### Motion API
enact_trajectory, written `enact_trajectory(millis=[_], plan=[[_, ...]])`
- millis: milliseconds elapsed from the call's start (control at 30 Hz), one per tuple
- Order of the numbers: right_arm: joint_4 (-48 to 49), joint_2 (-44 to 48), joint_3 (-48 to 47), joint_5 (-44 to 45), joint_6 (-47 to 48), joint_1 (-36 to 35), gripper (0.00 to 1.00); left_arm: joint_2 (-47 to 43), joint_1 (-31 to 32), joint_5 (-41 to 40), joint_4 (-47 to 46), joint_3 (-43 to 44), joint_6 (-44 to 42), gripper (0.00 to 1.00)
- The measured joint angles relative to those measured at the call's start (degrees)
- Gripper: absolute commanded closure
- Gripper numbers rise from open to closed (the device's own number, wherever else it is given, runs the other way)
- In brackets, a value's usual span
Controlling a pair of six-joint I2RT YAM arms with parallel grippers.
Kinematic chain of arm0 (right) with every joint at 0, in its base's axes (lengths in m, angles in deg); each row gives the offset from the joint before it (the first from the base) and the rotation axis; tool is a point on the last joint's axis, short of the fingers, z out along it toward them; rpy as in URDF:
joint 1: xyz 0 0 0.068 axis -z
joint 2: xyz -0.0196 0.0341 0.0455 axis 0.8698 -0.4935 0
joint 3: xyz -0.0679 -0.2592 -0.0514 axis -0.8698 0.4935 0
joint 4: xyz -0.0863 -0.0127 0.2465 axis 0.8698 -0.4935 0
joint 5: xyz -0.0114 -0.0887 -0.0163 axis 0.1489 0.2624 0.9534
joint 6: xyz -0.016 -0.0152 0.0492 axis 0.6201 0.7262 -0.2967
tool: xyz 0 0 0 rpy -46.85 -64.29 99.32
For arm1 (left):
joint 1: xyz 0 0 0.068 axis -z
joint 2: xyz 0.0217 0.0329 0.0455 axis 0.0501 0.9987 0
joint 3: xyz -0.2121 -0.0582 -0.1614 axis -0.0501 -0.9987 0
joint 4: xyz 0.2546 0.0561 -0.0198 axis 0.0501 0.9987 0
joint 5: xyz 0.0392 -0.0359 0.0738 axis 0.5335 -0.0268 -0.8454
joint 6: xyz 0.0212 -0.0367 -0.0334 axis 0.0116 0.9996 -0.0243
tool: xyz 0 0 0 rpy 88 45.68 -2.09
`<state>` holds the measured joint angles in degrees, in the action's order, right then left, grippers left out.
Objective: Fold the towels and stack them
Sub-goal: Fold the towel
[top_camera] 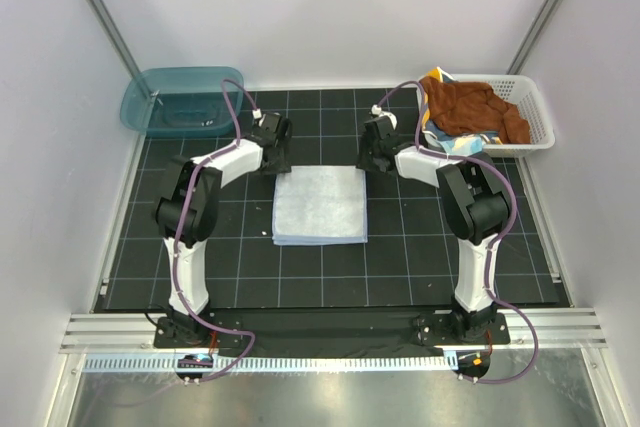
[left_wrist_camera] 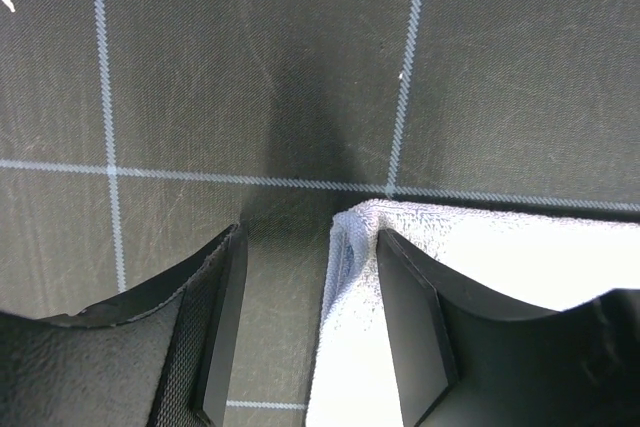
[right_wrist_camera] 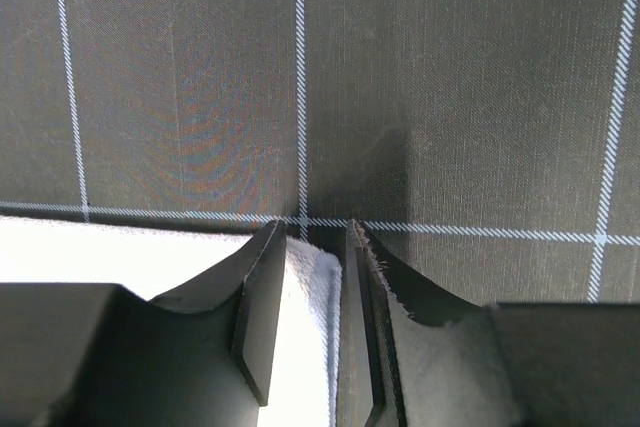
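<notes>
A pale blue-white towel [top_camera: 320, 205] lies folded into a flat square in the middle of the black grid mat. My left gripper [top_camera: 279, 161] stands at its far left corner. In the left wrist view the left gripper [left_wrist_camera: 311, 237] is open: one finger [left_wrist_camera: 420, 337] rests on the towel [left_wrist_camera: 520, 247], the other on bare mat. My right gripper [top_camera: 368, 163] stands at the far right corner. In the right wrist view the right gripper [right_wrist_camera: 312, 232] has narrow jaws either side of the towel's [right_wrist_camera: 100, 247] corner, with a thin dark gap left.
A white lattice basket [top_camera: 535, 117] at the back right holds a rust-brown towel [top_camera: 475, 107] on top of a navy and yellow patterned one [top_camera: 437, 79]. A teal plastic tub [top_camera: 185, 99] stands at the back left. White walls close in on both sides.
</notes>
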<state>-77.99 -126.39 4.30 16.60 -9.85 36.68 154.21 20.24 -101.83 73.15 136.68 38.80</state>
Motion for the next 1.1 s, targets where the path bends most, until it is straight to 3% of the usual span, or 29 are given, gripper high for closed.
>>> enact_trajectory(millis=[300, 400, 467, 1100], plan=[[0.72, -0.11, 0.13, -0.55, 0.15, 0.15, 0.64, -0.46, 0.0, 0.33, -3.91, -1.99, 0.2, 0.45], [0.79, -0.07, 0.13, -0.74, 0.2, 0.15, 0.5, -1.03, 0.0, 0.46, -5.27, -3.1, 0.24, 0.46], [0.96, 0.11, 0.11, -1.11, 0.31, 0.15, 0.48, -1.18, -0.04, 0.57, -5.68, -3.41, 0.26, 0.47], [-5.29, 1.99, 0.13, -1.09, 0.72, 0.5, 0.54, -3.91, -0.35, 1.49, -10.6, -8.41, 4.55, 0.48]])
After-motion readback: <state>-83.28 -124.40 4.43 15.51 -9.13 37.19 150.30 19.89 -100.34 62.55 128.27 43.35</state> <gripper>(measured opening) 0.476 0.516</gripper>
